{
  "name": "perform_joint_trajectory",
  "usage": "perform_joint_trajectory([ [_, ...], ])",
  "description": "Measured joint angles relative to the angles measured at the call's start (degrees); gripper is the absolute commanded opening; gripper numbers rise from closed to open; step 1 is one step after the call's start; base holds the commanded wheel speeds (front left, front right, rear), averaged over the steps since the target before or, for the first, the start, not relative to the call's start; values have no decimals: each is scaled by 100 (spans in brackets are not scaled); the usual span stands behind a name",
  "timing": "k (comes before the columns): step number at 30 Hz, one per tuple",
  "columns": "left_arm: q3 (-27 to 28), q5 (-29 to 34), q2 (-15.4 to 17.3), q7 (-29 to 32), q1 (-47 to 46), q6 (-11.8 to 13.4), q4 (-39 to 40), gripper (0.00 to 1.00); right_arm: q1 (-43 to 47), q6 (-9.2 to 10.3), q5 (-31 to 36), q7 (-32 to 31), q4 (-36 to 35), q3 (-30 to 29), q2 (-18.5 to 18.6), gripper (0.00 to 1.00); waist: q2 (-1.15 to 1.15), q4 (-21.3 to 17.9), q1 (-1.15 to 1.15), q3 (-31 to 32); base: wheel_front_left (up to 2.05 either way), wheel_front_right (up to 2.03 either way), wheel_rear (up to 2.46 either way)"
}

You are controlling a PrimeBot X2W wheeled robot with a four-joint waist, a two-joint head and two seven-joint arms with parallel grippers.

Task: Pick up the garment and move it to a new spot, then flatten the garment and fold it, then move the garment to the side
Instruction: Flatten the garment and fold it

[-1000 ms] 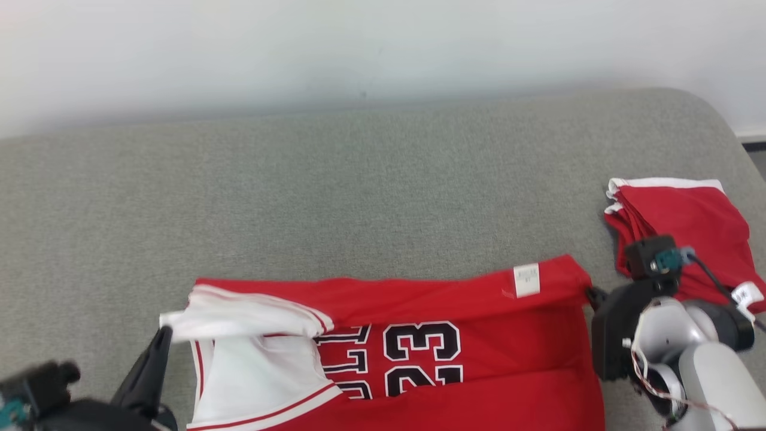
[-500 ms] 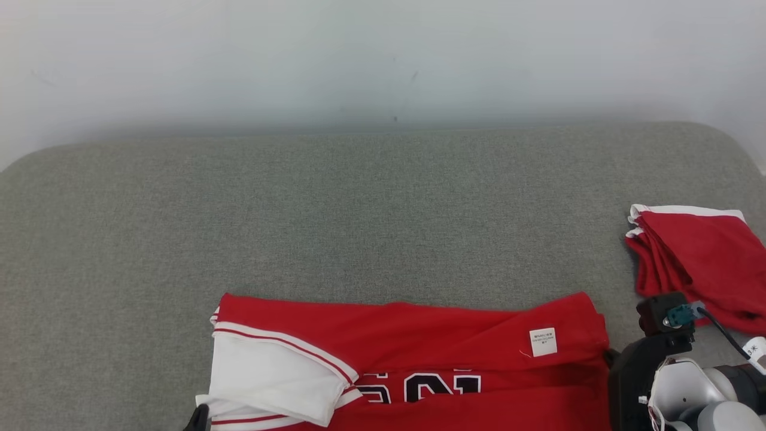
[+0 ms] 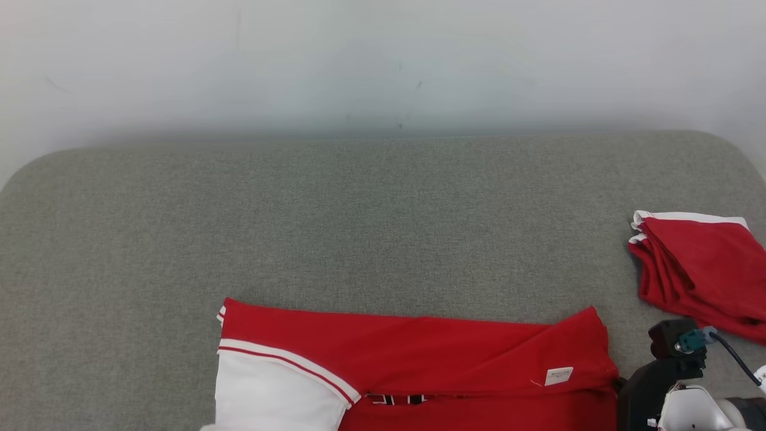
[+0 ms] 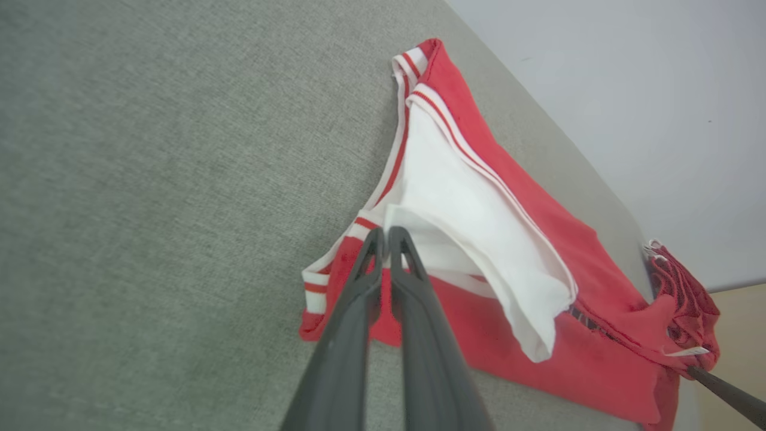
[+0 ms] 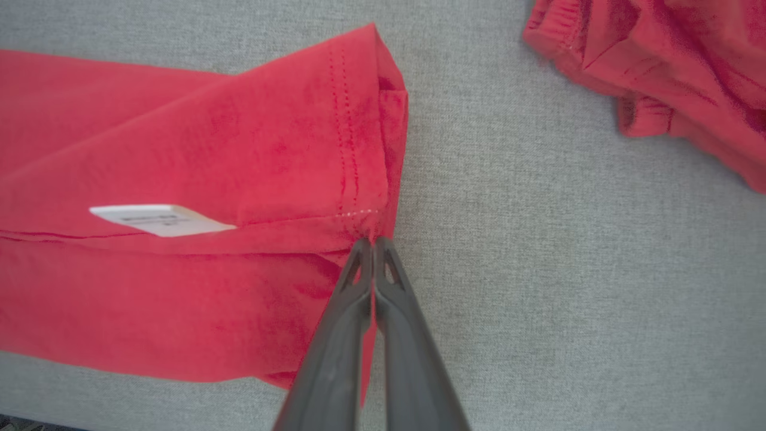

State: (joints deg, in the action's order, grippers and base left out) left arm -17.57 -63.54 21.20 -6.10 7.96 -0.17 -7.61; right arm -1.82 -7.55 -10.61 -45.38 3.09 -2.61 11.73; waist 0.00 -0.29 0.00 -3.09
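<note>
The garment point(image 3: 419, 353), a red jersey with a white side panel, lies folded over on the grey padded surface at the bottom of the head view. In the left wrist view my left gripper point(image 4: 386, 234) is shut on the white edge of the garment point(image 4: 479, 227), which lifts into a loose fold there. My right gripper point(image 5: 372, 242) is shut on the red hemmed corner of the garment point(image 5: 239, 149), beside a white label point(image 5: 158, 219). That right finger point(image 4: 727, 395) also shows at the garment's far corner in the left wrist view.
A second red garment point(image 3: 700, 269), folded with white trim, lies at the right edge of the grey surface point(image 3: 359, 227), close to my right wrist point(image 3: 670, 383). A pale wall runs behind the surface, whose far corners are rounded.
The head camera has tilted up, so everything sits lower. The upper red layer has been drawn toward me over the black numbers, and the label has come with it. The left gripper has left the head view.
</note>
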Motion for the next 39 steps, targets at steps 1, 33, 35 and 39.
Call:
perform_joint_trajectory([
  [1, -2, 68, 1, -60, -2, 42, -78, 100, 18, 0, -19, -13, 5, -55, -49, 100, 0, 3, 0, -1, 0, 0, 0],
  [33, 2332, 4239, -1181, -894, 158, -538, 1480, 100, 343, 0, -706, 1869, 864, -1081, -884, 100, 0, 249, 0, 278, 0, 0, 0],
  [35, 2326, 4240, -1211, -894, 154, -566, 1421, 100, 254, 0, -711, 1882, 1104, -1014, -882, 100, 0, 277, 0, 259, 0, 0, 0],
  [39, 2281, 4256, -1235, -894, 140, -635, 1330, 100, 66, 0, -465, 1926, 1514, -985, -887, 100, 0, 322, 0, 210, 0, 0, 0],
])
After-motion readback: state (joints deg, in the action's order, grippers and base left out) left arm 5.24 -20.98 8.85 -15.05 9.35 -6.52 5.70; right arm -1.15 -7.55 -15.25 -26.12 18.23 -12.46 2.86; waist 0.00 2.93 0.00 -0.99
